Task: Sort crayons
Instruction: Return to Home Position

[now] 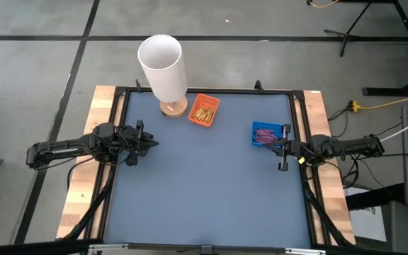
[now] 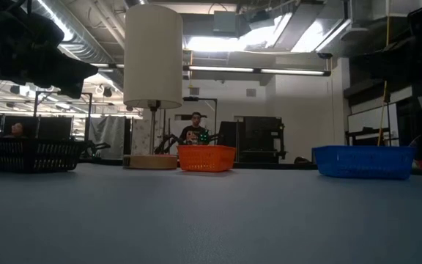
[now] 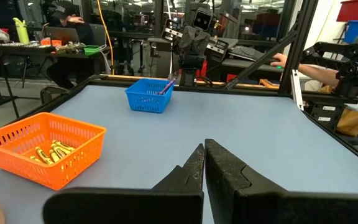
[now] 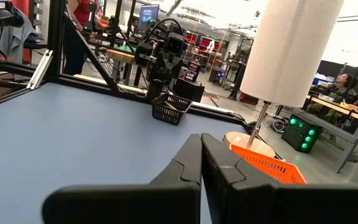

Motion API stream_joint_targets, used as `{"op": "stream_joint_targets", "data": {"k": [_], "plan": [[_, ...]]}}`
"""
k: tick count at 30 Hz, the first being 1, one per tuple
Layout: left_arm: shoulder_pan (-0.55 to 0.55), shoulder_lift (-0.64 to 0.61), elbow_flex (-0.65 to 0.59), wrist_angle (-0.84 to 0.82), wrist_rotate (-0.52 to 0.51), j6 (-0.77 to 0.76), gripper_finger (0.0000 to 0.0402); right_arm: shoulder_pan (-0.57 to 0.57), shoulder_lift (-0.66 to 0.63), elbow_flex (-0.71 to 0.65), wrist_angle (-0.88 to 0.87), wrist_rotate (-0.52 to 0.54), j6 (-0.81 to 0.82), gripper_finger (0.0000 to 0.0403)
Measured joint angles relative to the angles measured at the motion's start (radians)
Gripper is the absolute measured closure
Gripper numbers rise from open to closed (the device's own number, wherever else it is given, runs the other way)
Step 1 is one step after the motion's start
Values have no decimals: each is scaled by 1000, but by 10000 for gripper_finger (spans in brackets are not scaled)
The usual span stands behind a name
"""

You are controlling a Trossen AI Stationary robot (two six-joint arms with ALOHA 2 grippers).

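1. Left gripper [image 1: 149, 144] sits at the left side of the mat [image 1: 204, 191]. Its wrist view shows the two fingers pressed together with nothing between them.
2. Right gripper [image 1: 278, 146] sits at the right side of the mat, fingers likewise closed together and empty.
3. Yellow crayons [image 1: 204, 111] lie in the orange basket [image 1: 214, 100], far centre, just right of the lamp [image 1: 163, 67]. Their long axes run roughly far-to-near.
4. Purple crayons [image 1: 264, 133] lie in the blue basket [image 1: 254, 137], far right. They run roughly left-to-right, and one purple crayon [image 3: 167, 86] pokes up over the rim.
5. Key relation: the blue basket is just beside the right gripper, on its far-left side. The orange basket is well apart from the left gripper, to its far right. The right arm is the nearer one to any crayons.
6. No loose crayon shows on the mat in any view. A black basket [image 2: 26, 155] stands at the left, a yellowish piece visible inside.
7. Judgement: sorting looks finished. The coming retreat only needs the right gripper to draw back clear of the blue basket's rim.
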Motion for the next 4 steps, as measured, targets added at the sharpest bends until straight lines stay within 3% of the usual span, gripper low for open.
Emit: {"op": "stream_joint_targets", "data": {"k": [4], "plan": [[0, 0, 0, 0, 0, 0, 401, 0, 0, 0, 0, 0, 0, 398]]}}
